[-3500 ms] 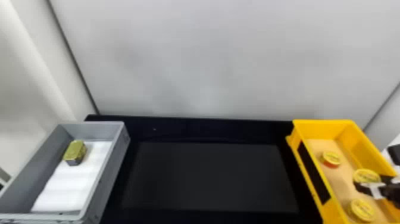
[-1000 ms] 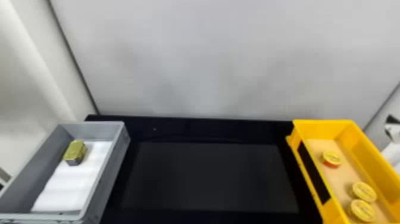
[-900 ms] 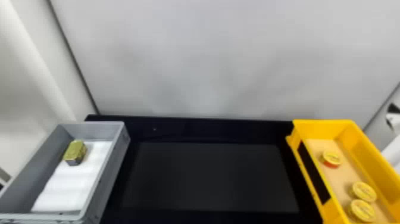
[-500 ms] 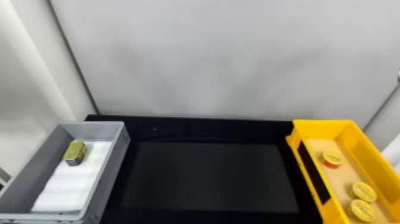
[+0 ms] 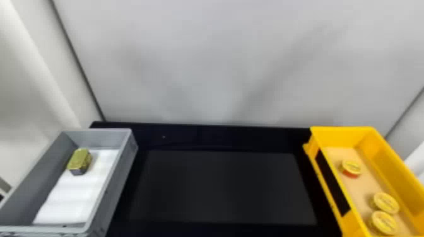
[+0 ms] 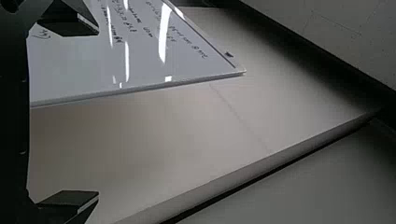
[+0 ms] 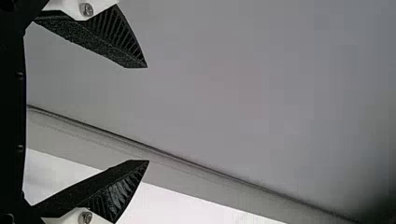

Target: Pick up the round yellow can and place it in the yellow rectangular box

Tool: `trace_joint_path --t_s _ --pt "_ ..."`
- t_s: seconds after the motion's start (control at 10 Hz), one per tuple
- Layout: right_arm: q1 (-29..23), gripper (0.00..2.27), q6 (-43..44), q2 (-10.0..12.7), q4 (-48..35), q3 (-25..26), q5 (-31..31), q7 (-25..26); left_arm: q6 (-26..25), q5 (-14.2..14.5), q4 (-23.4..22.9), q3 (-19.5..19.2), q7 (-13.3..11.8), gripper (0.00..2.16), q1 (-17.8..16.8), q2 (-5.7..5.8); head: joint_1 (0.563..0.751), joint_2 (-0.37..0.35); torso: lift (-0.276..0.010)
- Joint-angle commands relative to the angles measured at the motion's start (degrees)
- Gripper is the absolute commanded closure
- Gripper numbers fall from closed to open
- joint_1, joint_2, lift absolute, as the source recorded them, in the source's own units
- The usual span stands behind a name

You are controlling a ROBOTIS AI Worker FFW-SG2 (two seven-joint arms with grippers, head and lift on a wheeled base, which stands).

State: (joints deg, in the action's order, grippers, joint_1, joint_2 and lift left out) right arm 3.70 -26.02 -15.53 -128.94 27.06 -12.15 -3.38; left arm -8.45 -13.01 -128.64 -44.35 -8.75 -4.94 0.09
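One round yellow can (image 5: 385, 202), at the right hand (image 7: 148, 114) earlier, now lies on the floor of the yellow box (image 5: 342, 137), just beside another can (image 5: 383, 222). That hand has since withdrawn, its fingers spread and empty; placement appears complete. Delivered can and right hand are well apart. Left hand (image 6: 98, 113): released, holding nothing.

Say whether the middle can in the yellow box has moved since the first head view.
Yes: the middle can has shifted down the view, away from the box's far wall.
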Motion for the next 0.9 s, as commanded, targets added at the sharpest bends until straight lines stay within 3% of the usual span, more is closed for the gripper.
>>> trace_joint_path --t_s 0.0,0.4,0.8 --pt "-0.01 0.05 2.37 -0.82 -2.19 0.09 5.81 2.50 0.01 0.00 -0.30 -0.32 0.05 0.05 -0.15 -0.24 0.686 0.014 -0.055" --pt "0.34 0.05 4.13 -1.61 -5.27 1.32 11.53 3.91 0.01 0.00 -0.73 -0.84 0.05 0.05 0.02 -0.24 0.686 0.014 -0.055" --pt "0.17 0.06 3.07 -2.40 -7.64 2.03 9.77 6.28 0.01 0.00 -0.91 -1.20 -0.04 0.05 0.20 -0.24 0.686 0.014 -0.055"
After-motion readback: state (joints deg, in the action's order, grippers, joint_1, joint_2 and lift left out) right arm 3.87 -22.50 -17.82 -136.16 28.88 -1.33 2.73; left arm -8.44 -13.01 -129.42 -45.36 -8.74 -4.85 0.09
